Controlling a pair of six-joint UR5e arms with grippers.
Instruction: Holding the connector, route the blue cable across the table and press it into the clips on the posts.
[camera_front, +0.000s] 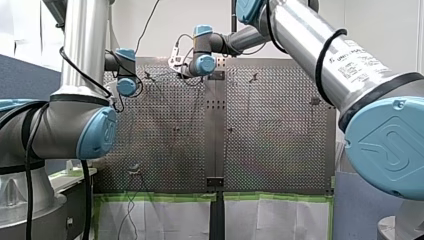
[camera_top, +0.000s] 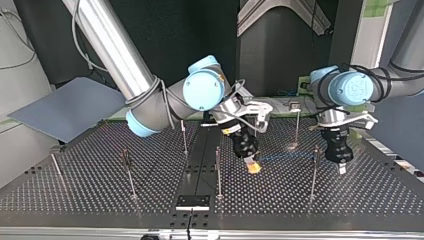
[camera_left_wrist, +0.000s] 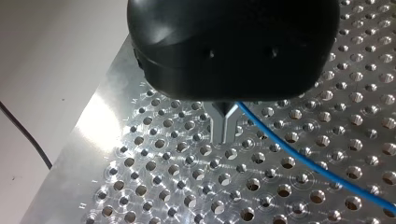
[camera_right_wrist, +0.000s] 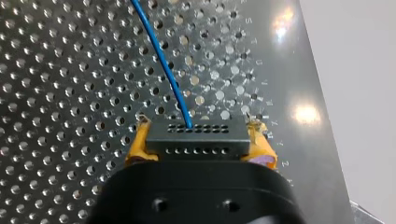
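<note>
my right gripper (camera_top: 253, 168): yellow pads, tip low over the table (camera_top: 75, 195), just beside the middle post (camera_top: 218, 170)
blue cable (camera_top: 285, 157): I see it running level from there to my left gripper (camera_top: 341, 169)
my left gripper: pointing down, near the right-hand post (camera_top: 313, 172)

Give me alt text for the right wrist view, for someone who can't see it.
My right gripper clamps a black connector with rows of small holes between yellow pads. A blue cable leaves the connector and runs ahead over the perforated metal table.
</note>
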